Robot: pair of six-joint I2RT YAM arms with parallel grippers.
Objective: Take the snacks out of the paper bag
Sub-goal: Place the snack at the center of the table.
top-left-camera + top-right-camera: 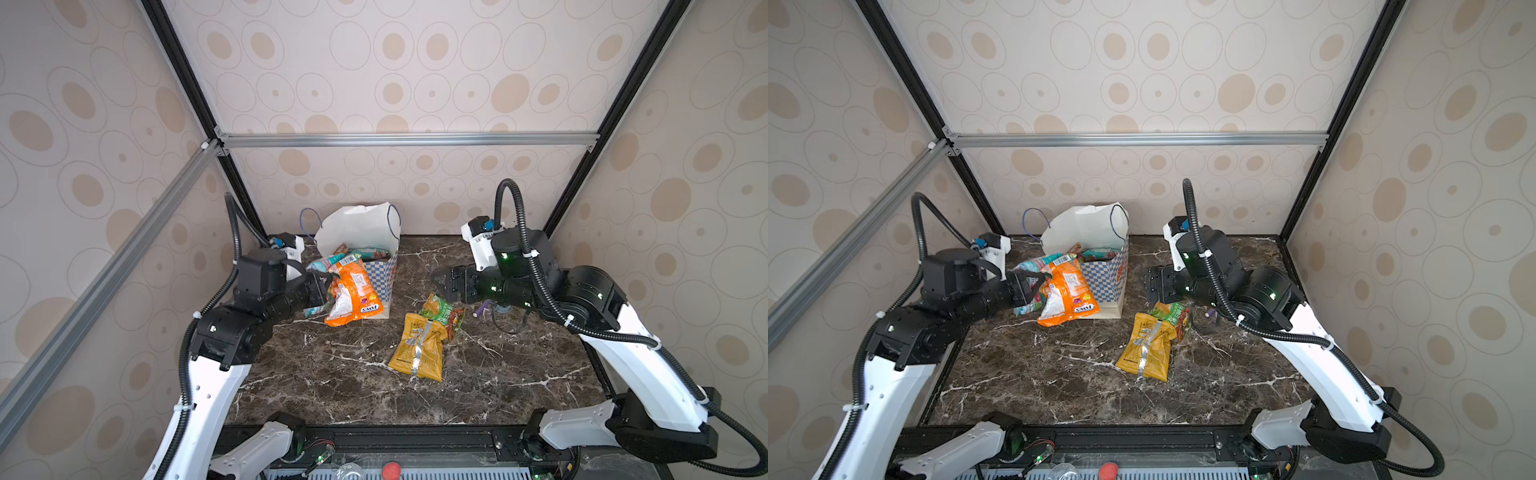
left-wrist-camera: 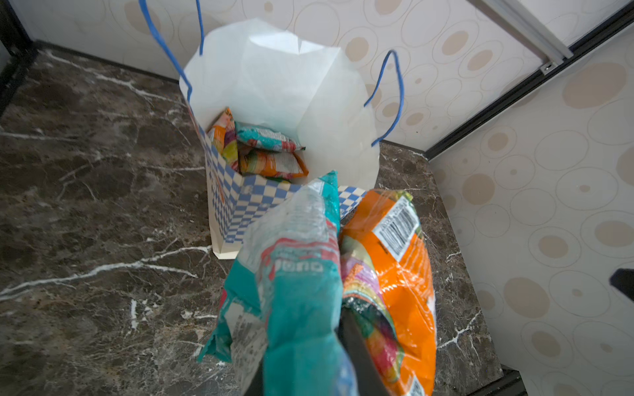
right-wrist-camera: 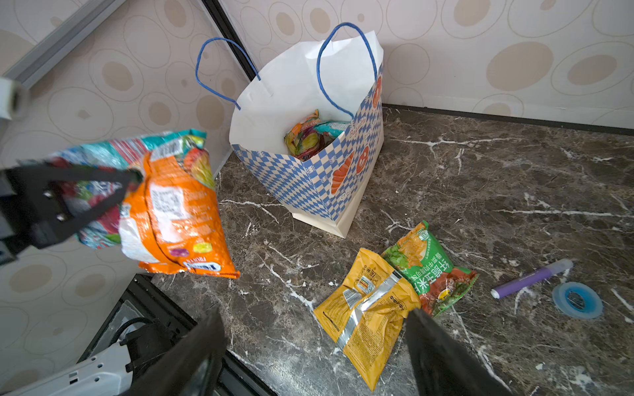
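Left gripper [image 1: 330,279] is pinched tight on two at once: an orange packet [image 1: 353,291] and a teal packet [image 2: 302,291] hang from it at the paper bag's [image 1: 380,274] 7 o'clock. The bag stands upright at the table's [image 1: 332,374] 11 o'clock, with more packets [image 2: 271,151] inside. Right gripper [image 3: 312,320] gapes wide and empty near the yellow packet [image 1: 419,347] and green packet [image 1: 442,311], at the bag's 5 o'clock.

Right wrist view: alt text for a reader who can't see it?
The left gripper holds two snack packets, orange and teal, aloft beside the open paper bag, which has more packets inside. A yellow packet and a green packet lie on the marble table near a purple stick and blue tape roll.
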